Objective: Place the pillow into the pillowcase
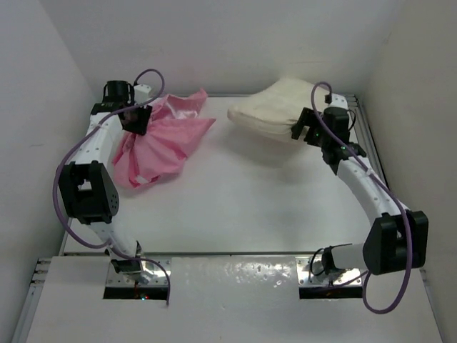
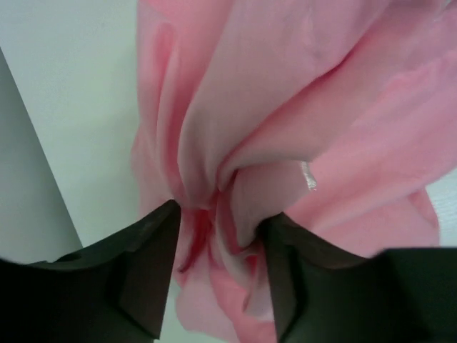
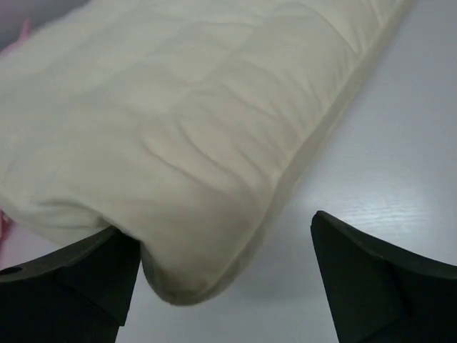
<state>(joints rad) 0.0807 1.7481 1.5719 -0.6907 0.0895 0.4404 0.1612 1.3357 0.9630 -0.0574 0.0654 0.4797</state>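
The pink satin pillowcase (image 1: 164, 139) lies crumpled at the back left of the table. My left gripper (image 1: 136, 121) is raised over its left side. In the left wrist view a bunched fold of the pillowcase (image 2: 285, 107) runs through the gap of my left gripper (image 2: 218, 214), whose jaws stand partly apart. The cream pillow (image 1: 275, 111) lies at the back right, and my right gripper (image 1: 303, 132) is at its near right end. In the right wrist view the pillow (image 3: 178, 121) has its corner against the left finger of my right gripper (image 3: 221, 223), which is open wide.
White walls (image 1: 43, 86) close in the table on the left, back and right. A metal rail (image 1: 368, 128) runs along the right edge. Purple cables (image 1: 64, 179) loop beside both arms. Bare white table (image 1: 243, 200) lies between the arms.
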